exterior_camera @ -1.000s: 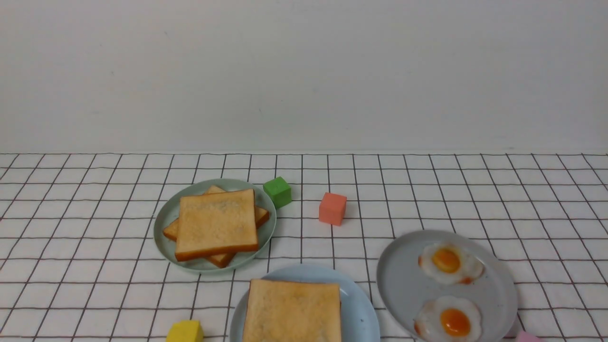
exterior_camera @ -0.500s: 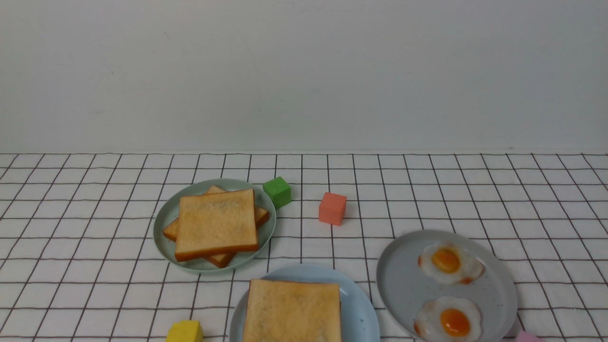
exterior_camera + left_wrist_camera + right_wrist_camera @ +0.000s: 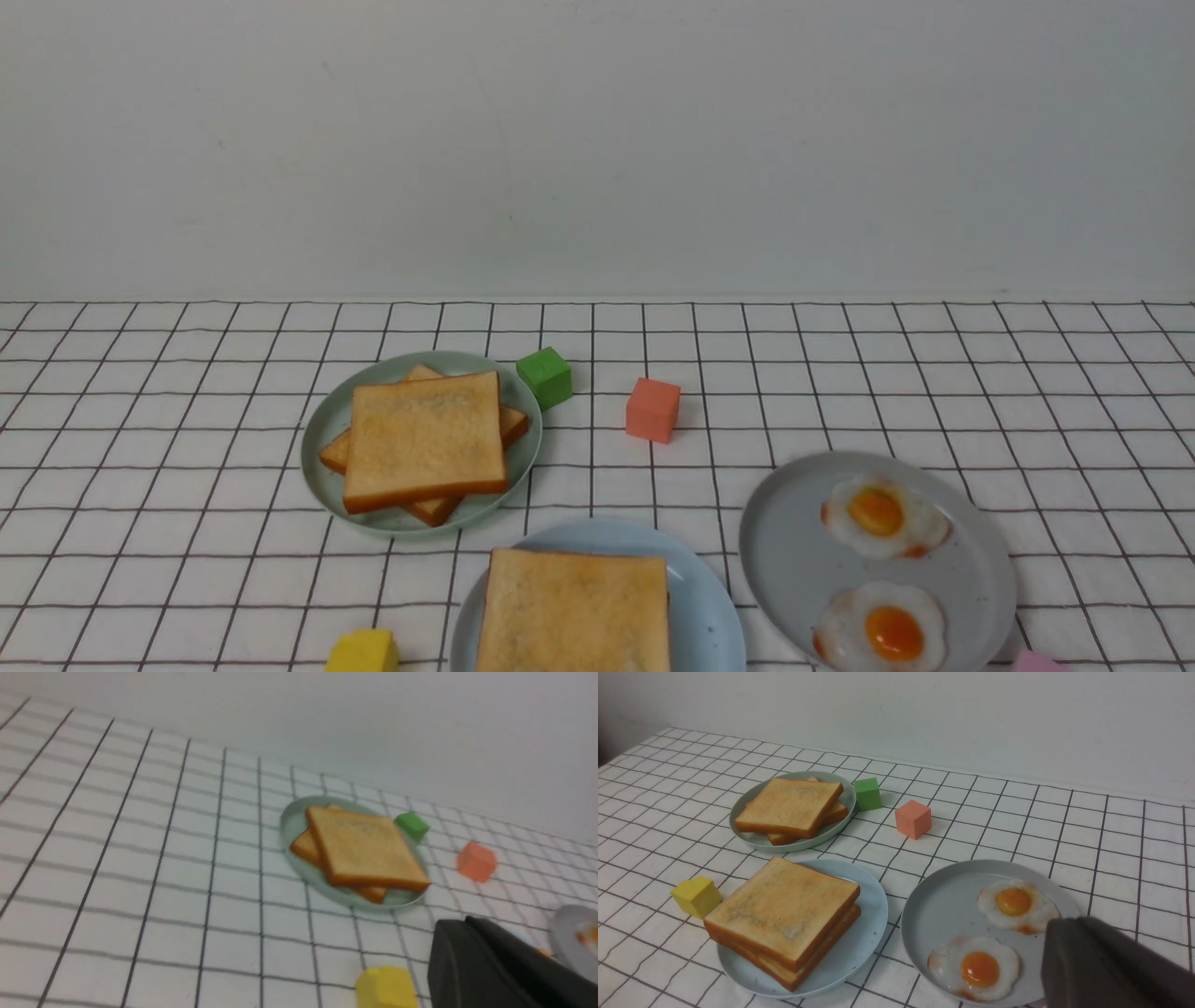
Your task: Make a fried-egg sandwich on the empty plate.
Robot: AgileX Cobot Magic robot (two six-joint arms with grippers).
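Note:
The sandwich [image 3: 572,611] is a flush stack of two golden toast slices [image 3: 784,914] lying on the pale blue plate [image 3: 705,607] at the front centre of the table. Neither gripper appears in the front view. In the left wrist view my left gripper [image 3: 465,919] is a dark shape with its fingers pressed together and nothing between them, above the cloth near the yellow cube [image 3: 387,987]. My right gripper [image 3: 1073,920] is likewise shut and empty, hanging over the near edge of the grey plate [image 3: 943,905], beside the two fried eggs [image 3: 1013,903].
A pale green plate [image 3: 322,439] at the left holds fanned spare toast [image 3: 425,448]. The grey plate [image 3: 794,560] at the right carries two fried eggs [image 3: 882,630]. Green [image 3: 545,376], salmon [image 3: 653,409], yellow [image 3: 363,651] and pink [image 3: 1036,663] cubes lie on the checked cloth.

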